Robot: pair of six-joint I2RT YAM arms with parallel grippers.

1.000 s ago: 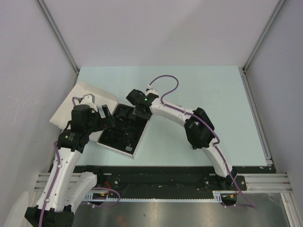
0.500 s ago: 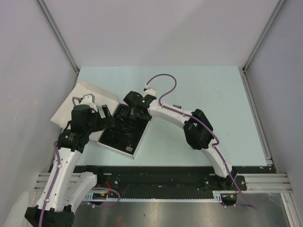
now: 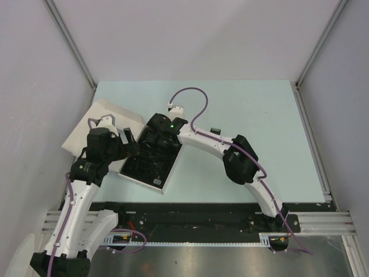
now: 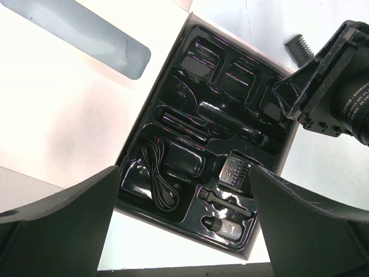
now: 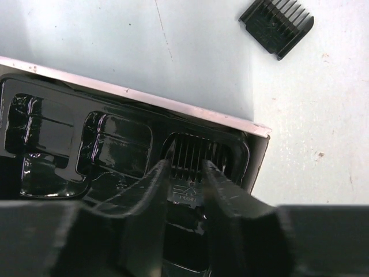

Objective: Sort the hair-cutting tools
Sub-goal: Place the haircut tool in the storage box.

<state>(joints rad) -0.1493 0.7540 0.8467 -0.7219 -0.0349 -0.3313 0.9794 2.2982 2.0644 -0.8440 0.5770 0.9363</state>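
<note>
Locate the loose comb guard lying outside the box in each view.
Top external: comb guard mid-picture, on the table right of the black tray.
Left wrist: comb guard top right, beyond the tray.
Right wrist: comb guard top right corner.
Shared landmark: the black tray.

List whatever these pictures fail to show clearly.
Right wrist view: whether the right hand actually grips the comb guard in the corner pocket; its own fingers cover the contact.
Top view: the far end of the tray lies under the right arm.
Left wrist view: the small items in the near pocket, dark on glossy black, too small to name.
Left wrist view: the lid runs off the left edge.
</note>
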